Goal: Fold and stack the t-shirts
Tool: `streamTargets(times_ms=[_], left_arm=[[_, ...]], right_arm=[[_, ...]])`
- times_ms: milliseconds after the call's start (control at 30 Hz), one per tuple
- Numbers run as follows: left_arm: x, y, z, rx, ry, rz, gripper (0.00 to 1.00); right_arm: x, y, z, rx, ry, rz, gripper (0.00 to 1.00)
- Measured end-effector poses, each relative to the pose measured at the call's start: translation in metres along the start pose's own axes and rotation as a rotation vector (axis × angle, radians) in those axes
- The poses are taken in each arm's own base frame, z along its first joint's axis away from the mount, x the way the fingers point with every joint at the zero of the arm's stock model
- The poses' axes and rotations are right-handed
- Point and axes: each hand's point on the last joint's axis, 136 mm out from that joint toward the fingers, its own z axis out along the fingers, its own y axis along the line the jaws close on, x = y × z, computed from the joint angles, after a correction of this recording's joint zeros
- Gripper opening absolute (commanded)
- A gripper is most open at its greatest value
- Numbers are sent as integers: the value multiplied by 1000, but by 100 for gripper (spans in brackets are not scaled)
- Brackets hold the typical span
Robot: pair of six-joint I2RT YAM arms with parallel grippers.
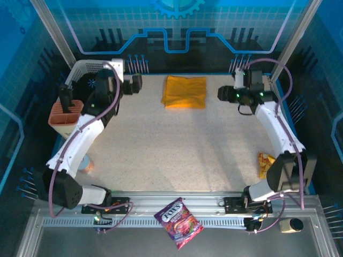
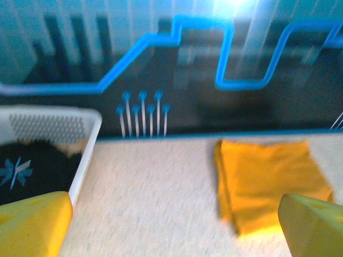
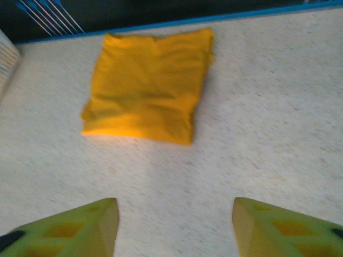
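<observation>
A golden-yellow t-shirt (image 1: pixel 185 92) lies folded into a neat rectangle at the far middle of the table. In the left wrist view the t-shirt (image 2: pixel 270 182) is ahead and to the right; in the right wrist view the t-shirt (image 3: pixel 147 88) lies flat ahead and to the left. My left gripper (image 1: pixel 134 84) hovers left of the shirt, apart from it. It is open wide (image 2: pixel 174 235) over bare table. My right gripper (image 1: pixel 223 93) hovers right of the shirt, also open (image 3: pixel 174 230), with nothing between its fingers.
A white basket (image 1: pixel 88 68) holding dark cloth (image 2: pixel 32 166) stands at the far left, close to the left gripper. A brown holder (image 1: pixel 65 115) sits beside it. A yellow packet (image 1: pixel 265 163) lies near the right arm. A purple candy bag (image 1: pixel 178 222) rests on the front rail.
</observation>
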Motion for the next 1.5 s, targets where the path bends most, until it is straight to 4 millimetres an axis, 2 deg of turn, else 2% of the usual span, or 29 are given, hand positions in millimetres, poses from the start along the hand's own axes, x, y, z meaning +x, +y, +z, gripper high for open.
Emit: streamTargets(times_ms=[133, 267, 367, 467, 567, 667, 800, 967, 1000, 1033, 1100, 1167, 1500], left_arm=[[67, 19, -14, -47, 45, -19, 99], [107, 38, -31, -111, -2, -40, 99], [138, 48, -39, -133, -45, -20, 99], [182, 56, -36, -155, -23, 23, 99], [219, 61, -27, -171, 33, 61, 99], [241, 63, -14, -174, 55, 88, 99], [249, 59, 4, -134, 40, 111, 99], [256, 86, 16, -147, 36, 34, 99], [254, 88, 18, -142, 40, 25, 99], [250, 88, 23, -125, 48, 15, 99], [236, 84, 32, -87, 28, -5, 99], [224, 81, 37, -59, 5, -14, 99], [231, 74, 37, -10, 38, -36, 99]], right_arm=[[41, -28, -8, 49, -19, 17, 64], [76, -40, -9, 63, -90, -28, 64], [110, -48, -1, 62, -151, -76, 71], [146, -58, 13, 63, -208, -122, 74], [173, -69, 27, 80, -232, -152, 74], [177, -73, 38, 84, -280, -181, 74], [159, -74, 46, 90, -392, -234, 74], [162, -82, 67, 104, -378, -245, 75], [154, -81, 69, 104, -379, -247, 94], [140, -80, 72, 107, -384, -250, 100], [109, -74, 72, 111, -434, -275, 100], [92, -70, 69, 110, -472, -288, 100], [103, -75, 74, 125, -420, -285, 100]])
